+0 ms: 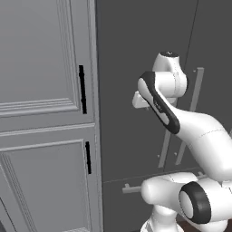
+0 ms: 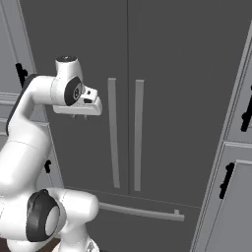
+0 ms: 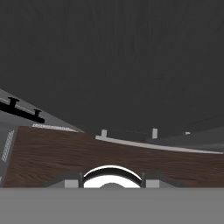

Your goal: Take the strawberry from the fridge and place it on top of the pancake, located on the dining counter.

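The dark grey fridge (image 1: 136, 45) stands straight ahead with both doors shut, so its inside and the strawberry are hidden. Its two long grey bar handles (image 2: 125, 133) run side by side, and the bottom drawer's bar (image 2: 142, 212) lies below them. My gripper (image 2: 79, 117) hangs in front of the left door, a little left of the handles and apart from them, pointing down. Its fingertips (image 3: 72, 181) stand wide apart with nothing between them, so it is open. In the left base view my own forearm covers most of the hand (image 1: 139, 100). The pancake and dining counter are out of view.
A light grey panelled cabinet (image 1: 45, 113) with short black handles (image 1: 82, 89) flanks the fridge on the left, and another one (image 2: 236, 197) on the right. Below the hand lies a dark wooden floor (image 3: 87, 157), with the drawer bar (image 3: 153, 146) beyond it.
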Tool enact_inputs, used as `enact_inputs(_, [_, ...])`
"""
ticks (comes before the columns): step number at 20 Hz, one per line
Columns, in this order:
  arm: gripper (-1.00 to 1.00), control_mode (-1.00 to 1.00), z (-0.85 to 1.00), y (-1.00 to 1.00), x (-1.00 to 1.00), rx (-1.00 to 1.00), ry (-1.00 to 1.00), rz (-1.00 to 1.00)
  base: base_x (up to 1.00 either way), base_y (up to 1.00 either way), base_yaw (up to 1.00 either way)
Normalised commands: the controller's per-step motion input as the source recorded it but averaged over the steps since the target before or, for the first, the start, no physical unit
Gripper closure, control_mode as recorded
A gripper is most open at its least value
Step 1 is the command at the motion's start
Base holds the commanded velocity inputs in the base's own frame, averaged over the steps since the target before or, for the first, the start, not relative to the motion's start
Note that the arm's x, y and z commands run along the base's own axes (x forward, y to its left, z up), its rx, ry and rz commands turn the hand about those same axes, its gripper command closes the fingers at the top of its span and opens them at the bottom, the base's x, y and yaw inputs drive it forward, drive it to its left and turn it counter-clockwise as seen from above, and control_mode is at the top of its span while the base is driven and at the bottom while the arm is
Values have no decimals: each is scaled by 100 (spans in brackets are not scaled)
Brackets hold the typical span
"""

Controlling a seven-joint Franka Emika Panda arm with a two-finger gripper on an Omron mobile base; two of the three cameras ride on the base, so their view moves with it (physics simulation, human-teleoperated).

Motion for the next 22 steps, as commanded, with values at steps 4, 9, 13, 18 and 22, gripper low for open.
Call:
enact_inputs(4, [-100,100,0,0,0,0,0,0,-13,-1,0])
enact_inputs(9, [-100,100,0,0,0,0,0,0,-43,-45,0])
enact_inputs(13, [-100,100,0,0,0,0,0,0,-42,-61,0])
enact_inputs(18, [-100,100,0,0,0,0,0,0,-41,-44,0])
enact_inputs(22, [-100,100,0,0,0,0,0,0,-29,-15,0])
